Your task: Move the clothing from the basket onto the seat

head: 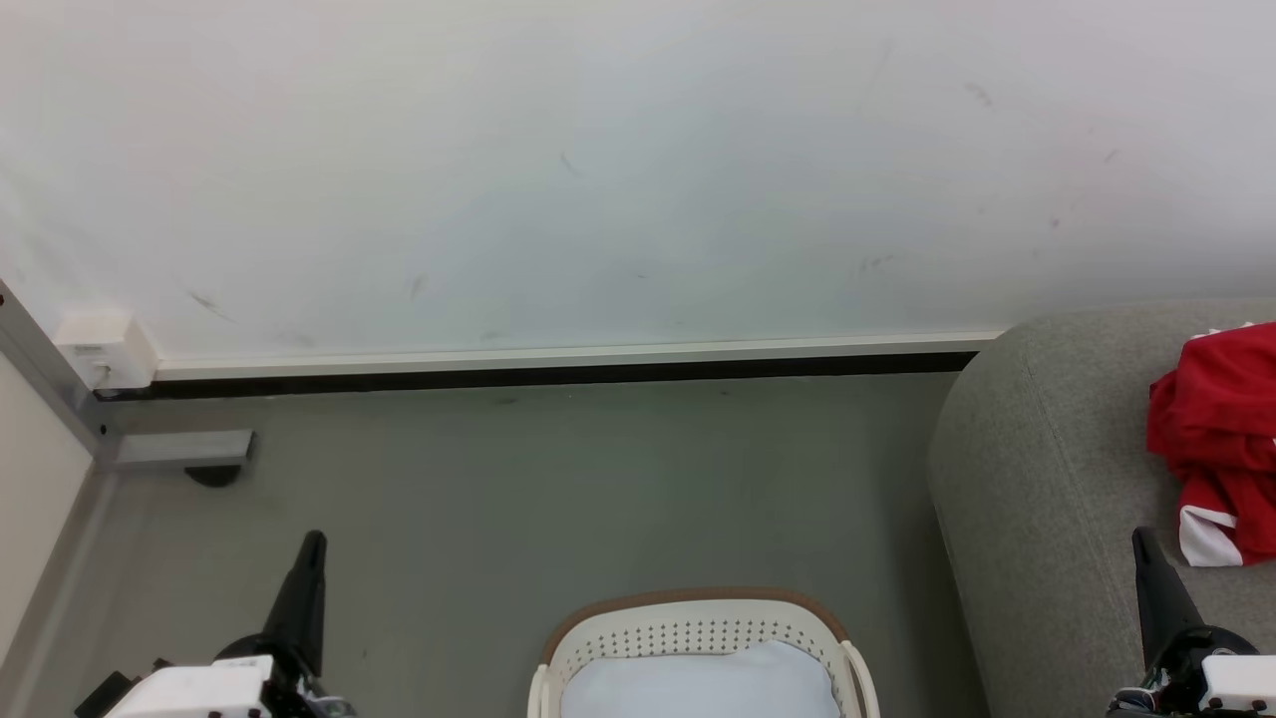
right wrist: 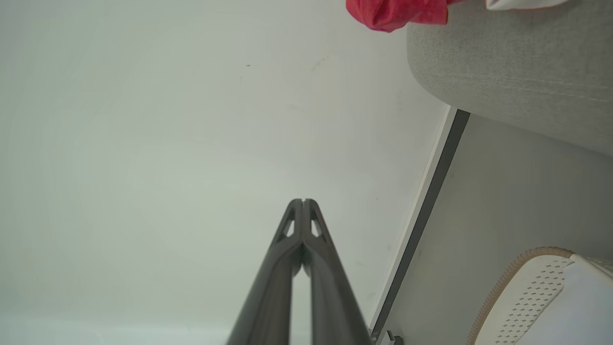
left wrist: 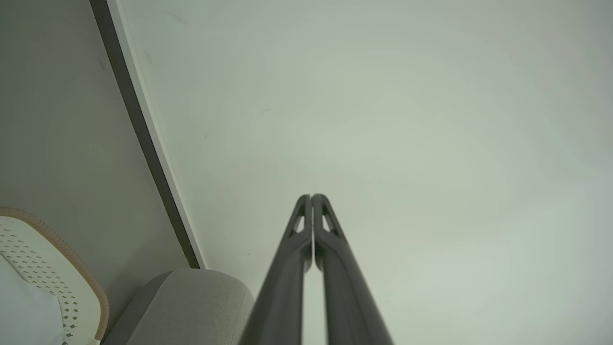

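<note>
The red clothing (head: 1221, 439) with white trim lies crumpled on the light grey seat (head: 1047, 499) at the right edge of the head view; its red edge (right wrist: 392, 12) also peeks over the seat (right wrist: 507, 67) in the right wrist view. The white basket (head: 698, 633) with a tan rim stands on the floor at bottom centre and holds a pale blue-white cloth (head: 703, 683). My left gripper (head: 312, 543) is shut at the lower left, pointing up with nothing held (left wrist: 311, 196). My right gripper (head: 1141, 538) is shut in front of the seat, empty (right wrist: 303, 201).
A white wall (head: 638, 170) with a dark baseboard (head: 538, 377) runs behind the grey floor (head: 558, 489). A metal frame leg (head: 174, 451) and a white box (head: 105, 347) sit at the far left. The basket's rim (left wrist: 91, 292) (right wrist: 507, 278) shows in both wrist views.
</note>
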### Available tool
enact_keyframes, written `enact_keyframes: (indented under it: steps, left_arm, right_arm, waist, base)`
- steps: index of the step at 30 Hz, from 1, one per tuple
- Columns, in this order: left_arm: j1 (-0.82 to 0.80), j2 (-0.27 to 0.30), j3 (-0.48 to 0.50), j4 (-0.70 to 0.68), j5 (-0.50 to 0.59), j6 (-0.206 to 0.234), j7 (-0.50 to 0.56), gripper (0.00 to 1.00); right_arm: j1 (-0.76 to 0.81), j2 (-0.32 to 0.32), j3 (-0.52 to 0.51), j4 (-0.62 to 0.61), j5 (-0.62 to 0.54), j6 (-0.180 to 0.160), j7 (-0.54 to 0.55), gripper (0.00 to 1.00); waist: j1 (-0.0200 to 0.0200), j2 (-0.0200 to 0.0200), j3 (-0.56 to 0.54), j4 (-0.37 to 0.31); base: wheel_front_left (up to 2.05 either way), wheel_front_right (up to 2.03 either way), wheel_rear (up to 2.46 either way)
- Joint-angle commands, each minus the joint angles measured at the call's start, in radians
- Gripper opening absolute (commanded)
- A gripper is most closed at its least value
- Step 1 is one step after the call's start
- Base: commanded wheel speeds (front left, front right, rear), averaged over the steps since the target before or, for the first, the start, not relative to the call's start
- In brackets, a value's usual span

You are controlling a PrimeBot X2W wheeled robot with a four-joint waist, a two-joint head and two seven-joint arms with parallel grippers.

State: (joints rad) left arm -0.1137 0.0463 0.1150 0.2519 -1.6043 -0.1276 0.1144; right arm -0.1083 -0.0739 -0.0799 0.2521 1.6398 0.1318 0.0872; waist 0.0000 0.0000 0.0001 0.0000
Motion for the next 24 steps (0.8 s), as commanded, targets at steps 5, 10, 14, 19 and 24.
enact_keyframes:
  steps: [5,10,14,19,24]
  left_arm:
    - [-0.008,0.007,0.003,0.001,-0.013,-0.006,0.005,0.00]
    - [-0.008,0.007,0.003,0.001,-0.013,-0.006,0.005,0.00]
    - [-0.008,0.007,0.003,0.001,-0.013,-0.006,0.005,0.00]
    - [-0.008,0.007,0.003,0.001,-0.013,-0.006,0.005,0.00]
    - [-0.008,0.007,0.003,0.001,-0.013,-0.006,0.005,0.00]
  right_arm:
    - [-0.010,-0.002,-0.005,-0.005,0.003,-0.002,0.002,0.00]
    - [-0.010,-0.001,-0.006,-0.005,0.002,-0.002,0.003,0.00]
    - [-0.010,-0.001,-0.006,-0.005,0.001,-0.002,0.004,0.00]
    - [-0.010,-0.001,-0.007,-0.005,0.001,-0.002,0.005,0.00]
    - [-0.010,0.000,-0.008,-0.004,0.000,-0.002,0.006,0.00]
  waist:
    - [0.0000,0.0000,0.000,0.000]
    - [0.0000,0.0000,0.000,0.000]
    - [0.0000,0.0000,0.000,0.000]
    - [0.0000,0.0000,0.000,0.000]
    - [0.0000,0.0000,0.000,0.000]
  base:
    - [0.00,0.00,0.00]
    - [0.00,0.00,0.00]
    - [0.00,0.00,0.00]
    - [0.00,0.00,0.00]
    - [0.00,0.00,0.00]
